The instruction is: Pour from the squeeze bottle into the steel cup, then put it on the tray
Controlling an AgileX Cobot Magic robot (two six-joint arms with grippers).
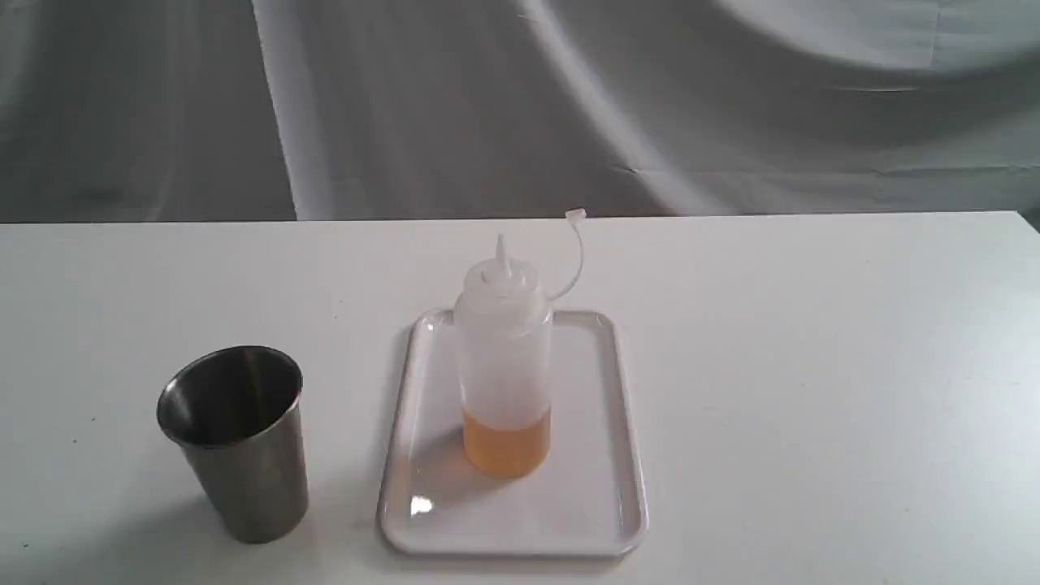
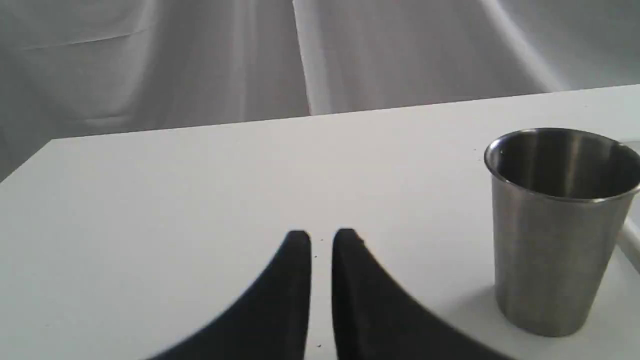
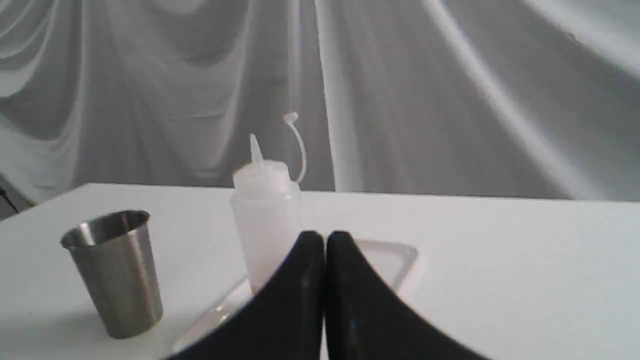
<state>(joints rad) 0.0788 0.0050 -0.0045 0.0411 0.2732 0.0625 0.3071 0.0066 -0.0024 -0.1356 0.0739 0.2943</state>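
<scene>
1. While the squeeze bottle [image 1: 505, 366] stands upright inside the tray [image 1: 601, 487], well in from the far edge of the bench [image 1: 812, 366], neither arm touches it.
2. The steel cup [image 1: 236, 443] stands upright on the bare bench, on the side of the tray towards the bench's left edge and apart from its rim. Whether the cup holds any liquid cannot be told.
3. The left pincer [image 2: 321, 237] is empty, its fingers a narrow slit apart, well above bare bench near the cup. The right pincer [image 3: 325, 237] is also empty, with its fingers pressed together, and it faces the bottle.
4. The bottle should be light, since only a shallow band of amber liquid [image 1: 506, 443] sits at its bottom.
5. Its walls look soft and smooth, so a hard pinch would likely send liquid out of the uncapped nozzle [image 1: 500, 248], and a weak one may slip.
6. The best hold seems to be mid-body, above the liquid line and below the shoulder. That keeps clear of the cap strap [image 1: 574, 260] curling up beside the nozzle.
7. The cup looks stiff and slick, and its narrow base makes it likely to tip if knocked.
8. By count there is one bottle, one cup, one tray and two pincers.
</scene>
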